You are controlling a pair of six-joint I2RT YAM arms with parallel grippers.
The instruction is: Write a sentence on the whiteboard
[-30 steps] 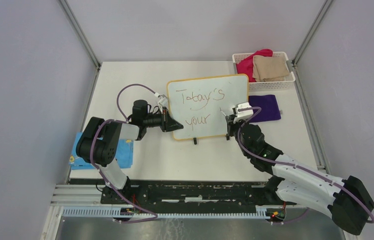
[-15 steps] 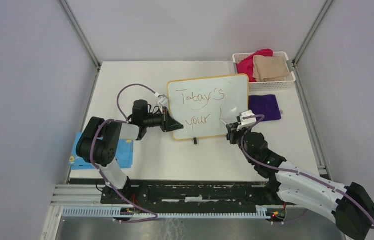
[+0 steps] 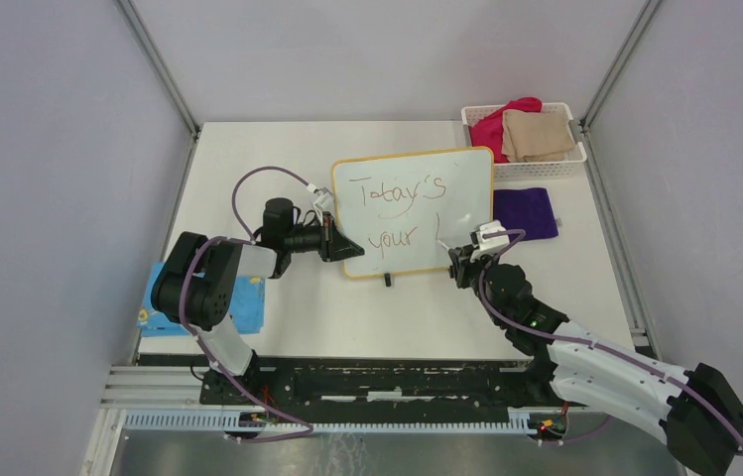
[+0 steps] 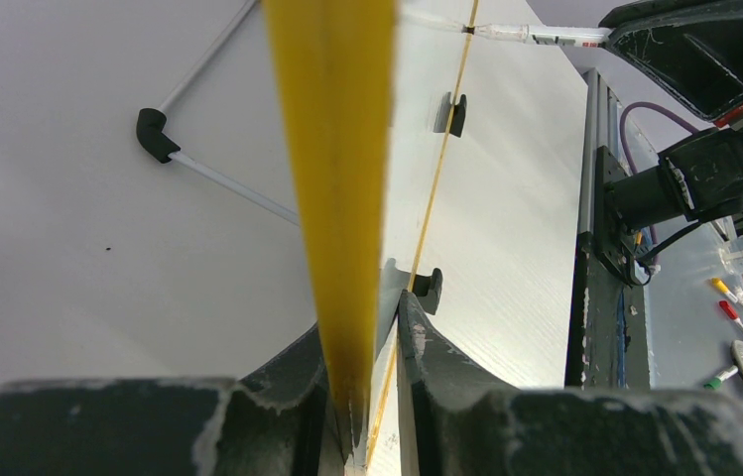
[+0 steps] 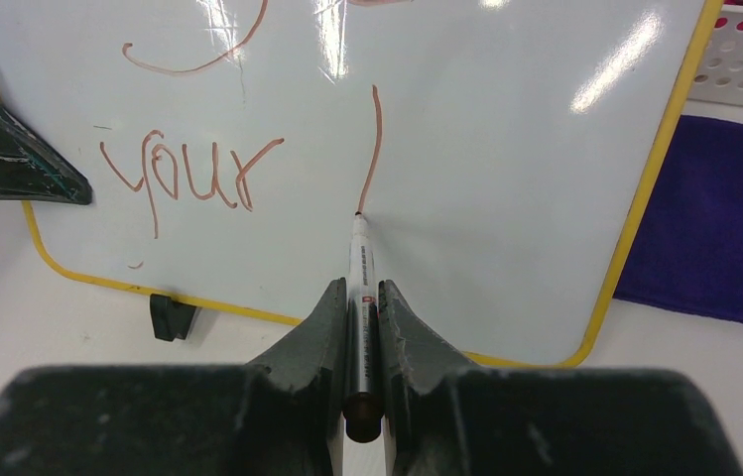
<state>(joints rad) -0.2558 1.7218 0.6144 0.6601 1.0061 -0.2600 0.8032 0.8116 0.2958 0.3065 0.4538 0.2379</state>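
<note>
The whiteboard [image 3: 466, 188], white with a yellow frame, stands tilted at mid-table. Its sentence so reads "Today's" [image 3: 395, 191] over "your" [image 3: 393, 239], with a single downstroke [image 5: 375, 149] to the right of "your". My left gripper [image 3: 351, 247] is shut on the board's lower left edge; in the left wrist view the yellow frame [image 4: 332, 149] runs between the fingers of that gripper [image 4: 372, 327]. My right gripper [image 5: 359, 297] is shut on a marker [image 5: 359, 263]. The marker's tip touches the board at the lower end of the downstroke.
A white basket [image 3: 546, 167] with pink and beige cloths stands at the back right. A purple cloth [image 3: 526, 213] lies just right of the board. A blue card [image 3: 246, 302] lies at the left by the left arm's base. Two black feet prop up the board.
My right gripper has drawn the marker down the board toward its lower edge, leaving a downstroke right of "your". The left gripper and board have not moved.
</note>
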